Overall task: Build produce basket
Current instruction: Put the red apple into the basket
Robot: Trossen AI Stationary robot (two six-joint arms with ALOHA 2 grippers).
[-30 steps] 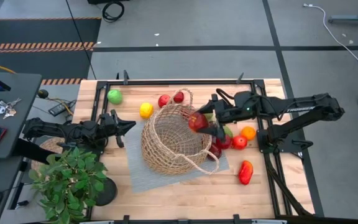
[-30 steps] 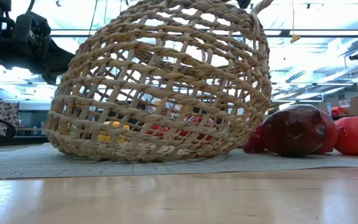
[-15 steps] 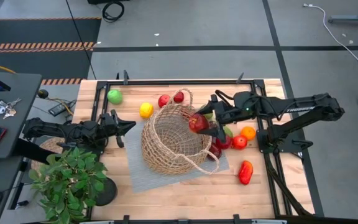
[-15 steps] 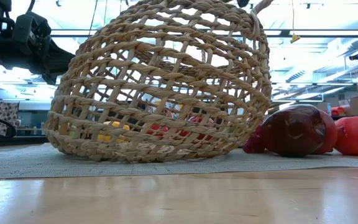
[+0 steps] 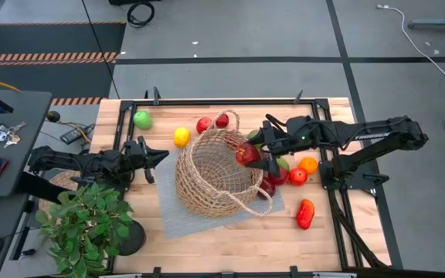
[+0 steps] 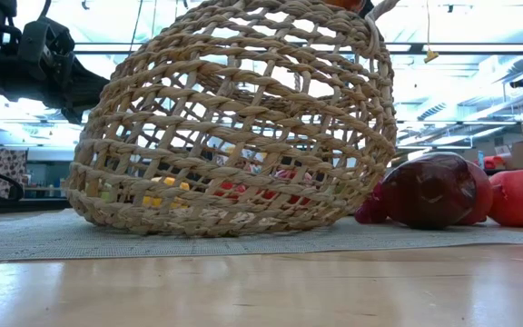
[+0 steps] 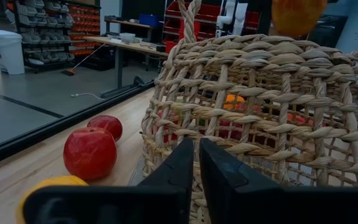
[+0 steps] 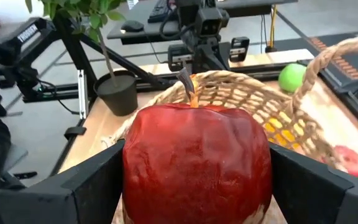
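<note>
1. A wooden table [image 5: 207,232] stands on a grey concrete floor, with a grey mat [image 5: 168,220] under the basket [image 5: 216,174] at its middle.
2. My right gripper [image 5: 255,153] hangs over the basket's rim on my right side, its fingers clamped on a red apple [image 8: 196,163].
3. My left gripper [image 5: 161,154] waits just beside the basket's other side, fingers pressed together with nothing between them.
4. The rest of the produce lies on the table: a green apple [image 5: 142,119], a lemon [image 5: 181,137] and two red apples [image 5: 204,124] behind the basket, an orange [image 5: 308,164] and a red pepper [image 5: 305,214] to my right.
5. A potted plant [image 5: 83,224] stands at the near left corner.
</note>
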